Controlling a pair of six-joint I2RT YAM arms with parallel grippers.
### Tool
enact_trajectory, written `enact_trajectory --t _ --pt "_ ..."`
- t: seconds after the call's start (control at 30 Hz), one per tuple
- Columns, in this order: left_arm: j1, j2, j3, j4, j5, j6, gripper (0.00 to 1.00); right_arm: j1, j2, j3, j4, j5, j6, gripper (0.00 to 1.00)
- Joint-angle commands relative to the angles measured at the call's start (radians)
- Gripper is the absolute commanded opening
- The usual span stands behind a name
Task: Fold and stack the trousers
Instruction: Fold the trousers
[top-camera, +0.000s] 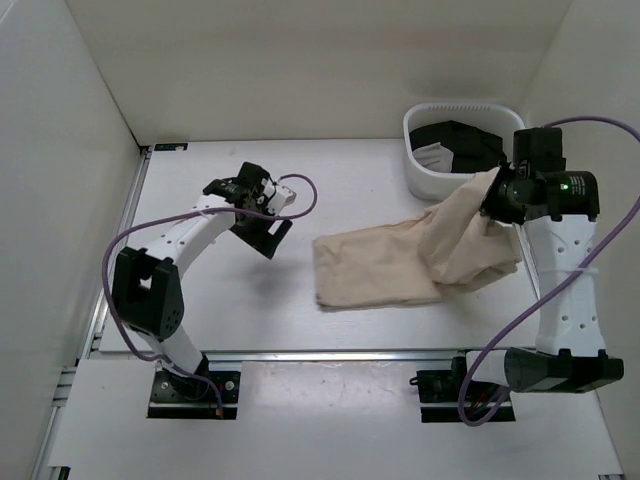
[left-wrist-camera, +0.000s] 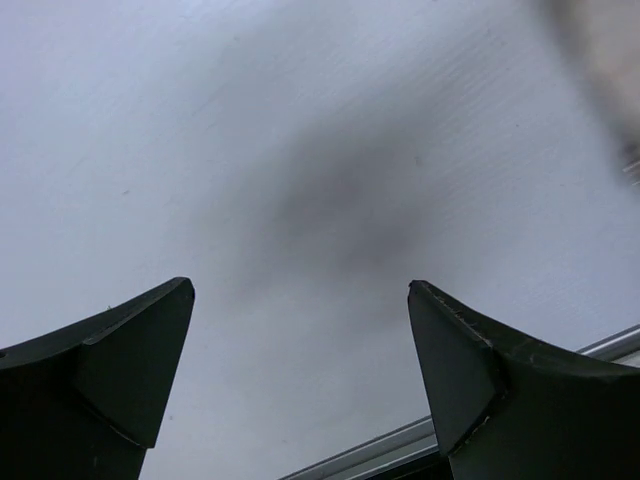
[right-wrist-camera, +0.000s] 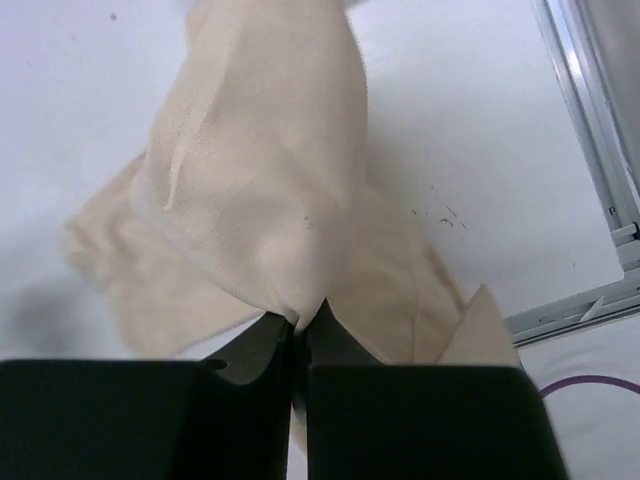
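Top external: wrinkled beige trousers (top-camera: 380, 270), one end aloft in the clenched right claw (right-wrist-camera: 300, 318), left claw (left-wrist-camera: 300, 288) released

Seen from above, the fingertips of the right gripper (right-wrist-camera: 298, 325) are buried in the light beige, wrinkled cotton trousers (top-camera: 400, 265). The right arm (top-camera: 560, 290) covers part of the black clothing (top-camera: 460, 135) in the white plastic basket (top-camera: 418, 165). The left wrist view's upper right corner holds a beige smear (left-wrist-camera: 600, 50), too blurred to name.

Left hand (left-wrist-camera: 299, 284) — spread wide (dark fingers (left-wrist-camera: 130, 360)) — above white table (left-wrist-camera: 150, 120)
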Motion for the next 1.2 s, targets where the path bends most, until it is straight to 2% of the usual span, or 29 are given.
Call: enact_trajectory --t 0.0,0.07,0.1,0.17,0.3,0.43,0.63,0.67,0.73,0.8,0.9,0.97,1.03,1.07,1.1,1.17 --pt "-0.013 0.063 -0.004 0.014 0.093 0.008 1.00 0.077 0.062 0.055 -0.221 0.043 0.067 0.00" --pt "-0.013 0.143 0.032 0.023 0.156 0.017 1.00 0.159 0.102 0.069 -0.221 0.097 0.125 0.00" --pt "-0.013 0.172 0.049 0.023 0.246 0.028 1.00 0.254 0.160 0.069 -0.221 0.114 0.182 0.00" --pt "-0.013 0.253 0.108 0.023 0.329 0.038 1.00 0.380 0.221 0.078 -0.221 0.193 0.242 0.00" --pt "-0.055 0.370 0.211 0.023 0.461 0.048 1.00 0.493 0.359 0.057 -0.206 0.276 0.388 0.00" --pt "-0.081 0.454 0.303 0.023 0.452 0.058 1.00 0.578 0.480 0.086 -0.206 0.309 0.443 0.00" --pt "-0.081 0.476 0.303 0.012 0.432 0.058 1.00 0.687 0.710 0.135 -0.160 0.221 0.386 0.00" --pt "-0.081 0.476 0.294 0.012 0.422 0.058 1.00 0.700 0.726 0.161 -0.151 0.221 0.377 0.05" --pt "-0.070 0.476 0.294 0.022 0.394 0.058 1.00 0.739 0.735 0.161 -0.080 0.183 0.353 0.49" --pt "-0.057 0.455 0.294 0.022 0.376 0.058 1.00 0.772 0.706 0.147 0.025 0.152 0.340 0.87" --pt "-0.018 0.432 0.294 0.022 0.320 0.049 1.00 0.784 0.547 0.076 0.151 0.219 0.372 0.96" --pt "-0.009 0.384 0.294 0.022 0.270 0.049 1.00 0.784 0.366 -0.071 0.206 0.322 0.435 0.98" --pt "-0.027 0.303 0.305 0.031 0.239 0.049 1.00 0.711 0.196 -0.199 0.271 0.321 0.475 0.99" --pt "-0.045 0.274 0.305 0.049 0.221 0.049 1.00 0.671 0.150 -0.336 0.286 0.297 0.487 0.97" --pt "-0.090 0.248 0.305 0.058 0.198 0.060 1.00 0.589 0.110 -0.406 0.297 0.272 0.501 0.95" --pt "-0.139 0.192 0.323 0.069 0.223 0.074 1.00 0.499 0.021 -0.530 0.337 0.218 0.501 0.91"
